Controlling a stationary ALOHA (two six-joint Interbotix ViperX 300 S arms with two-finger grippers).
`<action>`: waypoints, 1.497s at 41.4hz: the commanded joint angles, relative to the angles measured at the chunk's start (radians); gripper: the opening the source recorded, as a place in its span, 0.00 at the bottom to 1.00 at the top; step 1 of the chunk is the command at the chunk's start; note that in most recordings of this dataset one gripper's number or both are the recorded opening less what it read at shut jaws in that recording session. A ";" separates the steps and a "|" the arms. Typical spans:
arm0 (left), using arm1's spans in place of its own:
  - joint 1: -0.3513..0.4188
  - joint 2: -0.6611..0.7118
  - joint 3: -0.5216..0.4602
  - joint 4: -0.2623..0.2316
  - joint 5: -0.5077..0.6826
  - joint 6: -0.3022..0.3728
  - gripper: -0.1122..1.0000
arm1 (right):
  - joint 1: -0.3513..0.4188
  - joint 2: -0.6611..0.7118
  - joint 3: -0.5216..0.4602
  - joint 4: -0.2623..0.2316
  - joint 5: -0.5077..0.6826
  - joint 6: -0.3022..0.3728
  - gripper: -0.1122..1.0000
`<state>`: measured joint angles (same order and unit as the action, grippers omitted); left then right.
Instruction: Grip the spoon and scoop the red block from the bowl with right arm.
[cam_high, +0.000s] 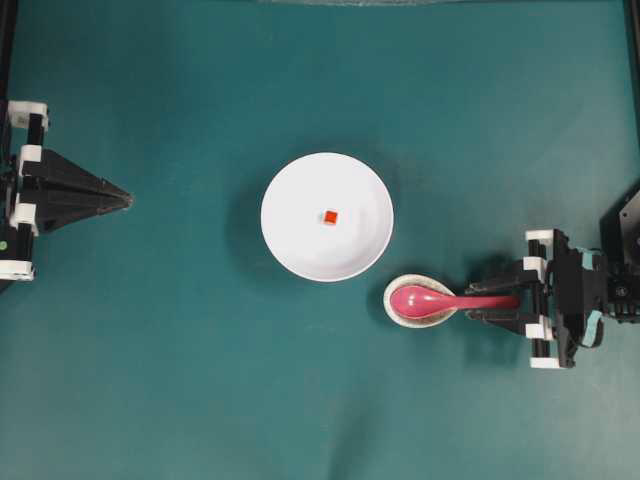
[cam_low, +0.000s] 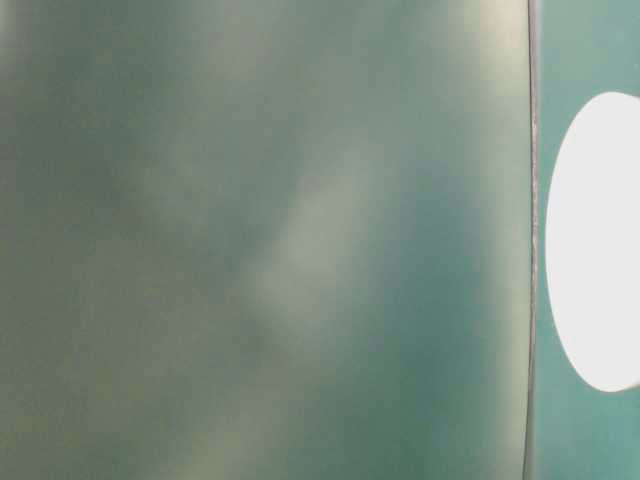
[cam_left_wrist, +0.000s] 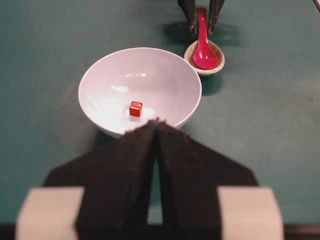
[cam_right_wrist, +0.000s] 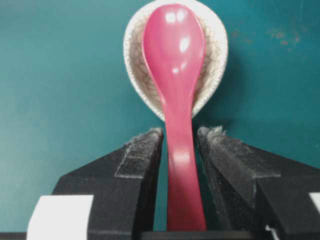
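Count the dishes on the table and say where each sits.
2. The large round white bowl sits mid-table holding the tiny red cube; the small speckled beige dish sits beside it, cradling the glossy pink spoon. None appear hidden.

1 speckled beige dish (cam_high: 397, 310) – on teal table (cam_high: 180, 380).

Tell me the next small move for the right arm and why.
Probably close the right gripper on the glossy pink spoon. Its handle already lies between the black fingers, with gaps visible on both sides, and the scoop rests in the small speckled dish. The tiny red block waits in the white bowl.
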<state>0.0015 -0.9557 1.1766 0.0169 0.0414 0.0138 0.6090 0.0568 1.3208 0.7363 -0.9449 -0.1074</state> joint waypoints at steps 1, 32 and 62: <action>0.000 0.008 -0.012 0.003 -0.005 -0.005 0.11 | 0.005 -0.005 -0.009 0.002 -0.014 -0.003 0.50; 0.000 0.008 -0.012 0.003 0.000 -0.014 0.11 | 0.005 -0.006 -0.011 -0.002 -0.034 -0.003 0.50; -0.002 0.008 -0.012 0.003 0.005 -0.015 0.11 | 0.005 -0.006 -0.012 -0.002 -0.025 -0.003 0.42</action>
<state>0.0015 -0.9572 1.1766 0.0169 0.0491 0.0000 0.6090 0.0568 1.3177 0.7363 -0.9633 -0.1089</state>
